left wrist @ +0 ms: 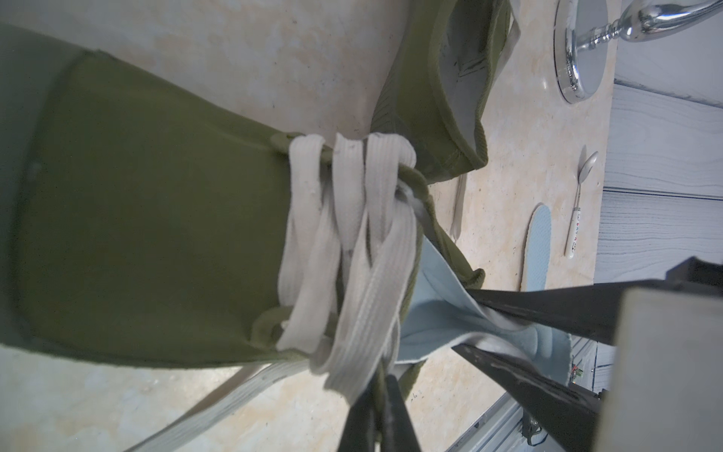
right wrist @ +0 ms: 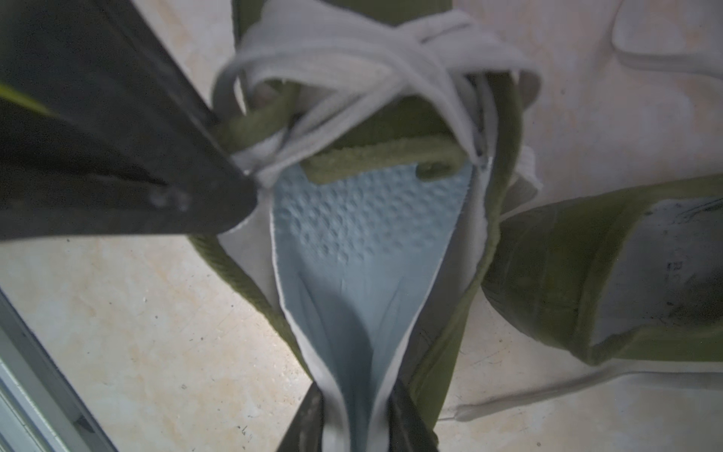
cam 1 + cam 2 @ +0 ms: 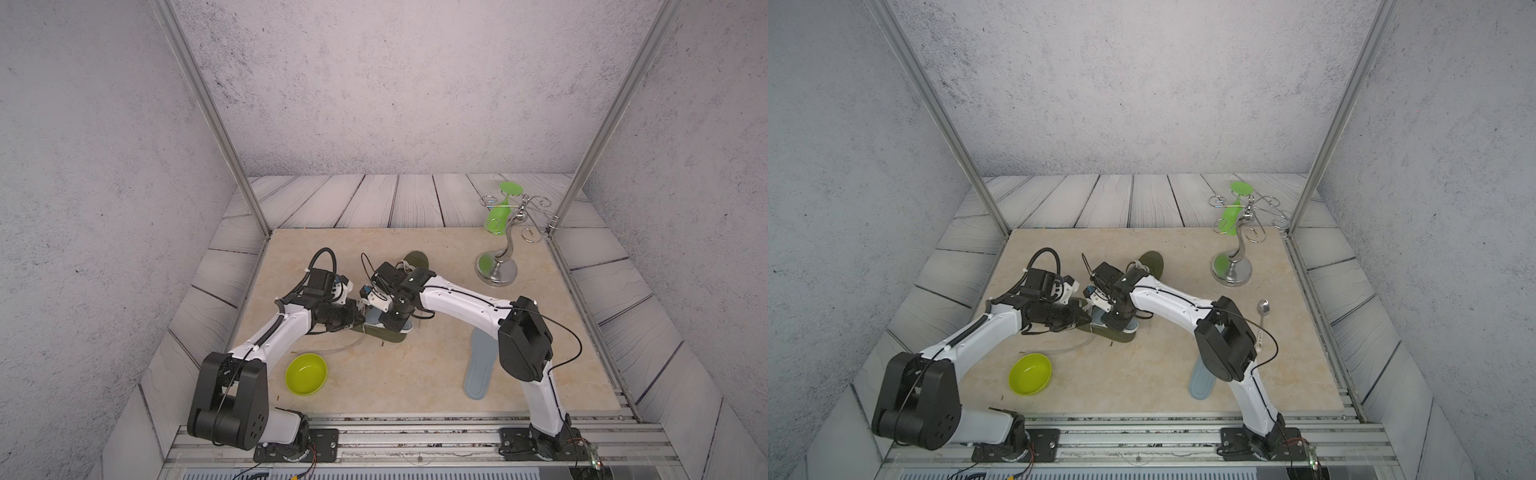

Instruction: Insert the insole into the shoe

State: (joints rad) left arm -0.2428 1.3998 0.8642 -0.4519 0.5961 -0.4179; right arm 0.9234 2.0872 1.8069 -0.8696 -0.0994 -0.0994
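An olive green shoe (image 3: pixel 384 336) with white laces (image 1: pixel 352 254) lies near the table's middle in both top views. A light blue insole (image 2: pixel 364 242) stands partly inside its opening, front end under the tongue, heel end sticking out and folded lengthwise. My right gripper (image 2: pixel 356 395) is partly closed on that folded heel end. My left gripper (image 1: pixel 381 383) is shut on the shoe's green rim beside the laces. In the right wrist view the left gripper's fingers (image 2: pixel 156 188) press at the lace side of the opening. Both arms meet over the shoe (image 3: pixel 1113 334).
Behind the held shoe lies another olive shoe (image 3: pixel 417 259). Another light blue insole (image 3: pixel 480 370) lies flat at the front right, partly under my right arm. A lime bowl (image 3: pixel 306 373) sits front left. A chrome stand (image 3: pixel 498 266) with a green glass (image 3: pixel 498 214) is back right, and a spoon (image 3: pixel 1261 320) lies near the right edge.
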